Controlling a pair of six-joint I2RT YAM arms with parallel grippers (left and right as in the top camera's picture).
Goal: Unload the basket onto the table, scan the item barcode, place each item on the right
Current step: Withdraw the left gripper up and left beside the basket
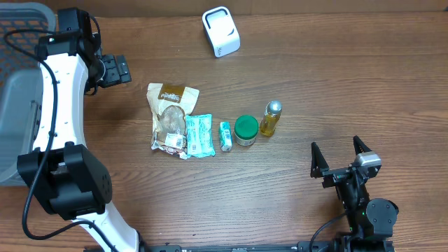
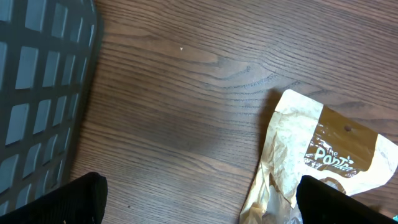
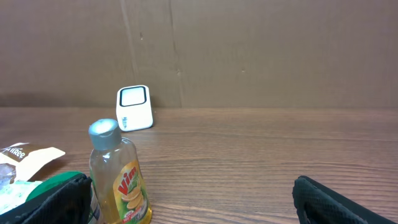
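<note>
Snack bag (image 1: 171, 115) is lying just toward near-right corner from left end effector (image 1: 115, 70), closer vs right end effector (image 1: 336, 148); both released & empty.

Wooden worktop (image 1: 336, 63). White scanner (image 1: 221, 31) near far edge, on its own.

Row of goods mid-worktop, left to right: brown paper pouch (image 1: 171, 115); teal packet (image 1: 199, 135) lapping pouch's right side; small teal box (image 1: 225, 136); green-lidded jar (image 1: 246, 129); yellow bottle (image 1: 271, 118) with silver cap, just beside jar.

Left gripper (image 1: 124, 70) up-left of pouch, apart from it, carrying nothing.

Grey basket (image 1: 17, 105) at left edge, white left arm (image 1: 59, 105) crossing beside it.

Right gripper (image 1: 337, 148) at near right, fingers spread wide, empty, well apart from bottle.
</note>
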